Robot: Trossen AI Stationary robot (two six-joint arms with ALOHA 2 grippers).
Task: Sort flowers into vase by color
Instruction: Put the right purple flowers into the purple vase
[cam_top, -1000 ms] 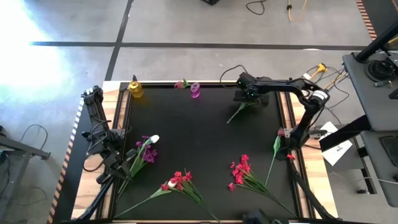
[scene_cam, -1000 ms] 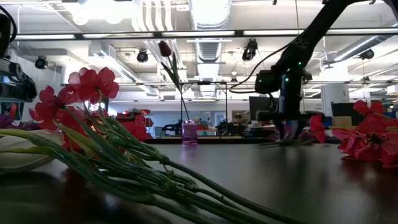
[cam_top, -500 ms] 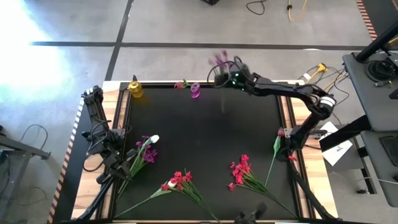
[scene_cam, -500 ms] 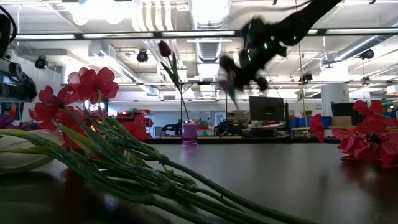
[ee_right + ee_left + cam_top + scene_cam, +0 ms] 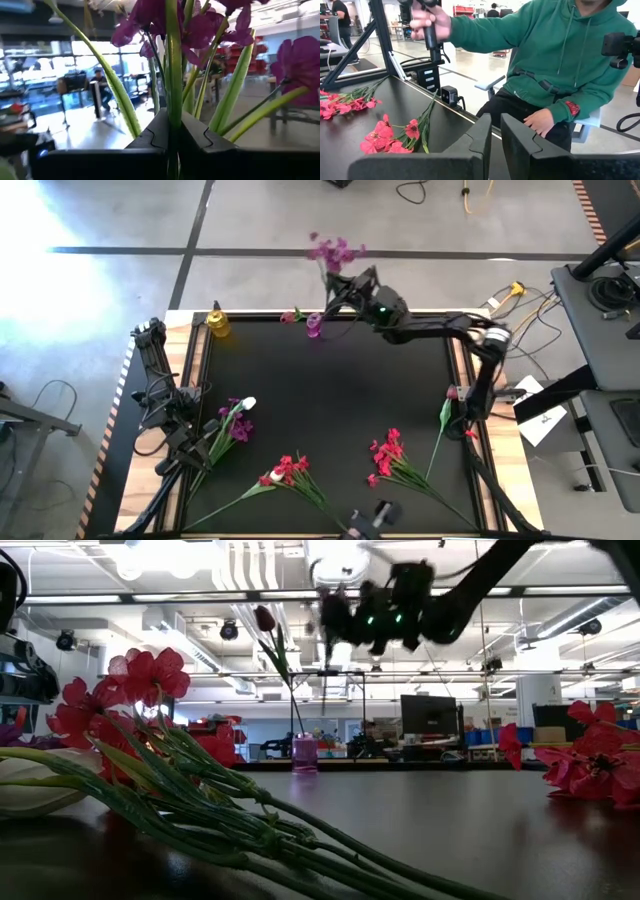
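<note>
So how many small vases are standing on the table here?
2, both at the table's far edge: a yellow vase near the far left corner, and a small pink-purple vase holding one pink bud, just below the right claw. None seems hidden.

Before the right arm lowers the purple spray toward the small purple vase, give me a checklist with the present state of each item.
1. Right end effector shut on the purple spray: ok, the stem sits between the closed fingers.
2. Spray lifted off the table: ok, held high in the low view.
3. Purple vase upright at the far edge: ok.
4. Stem end lined up over the vase mouth: cannot tell; the lower stem is not clearly visible.
5. Vase has room: cannot tell; a pink bud on a stem already stands in it.
6. Left end effector waiting by the purple and white flowers, away from the path: ok.
</note>
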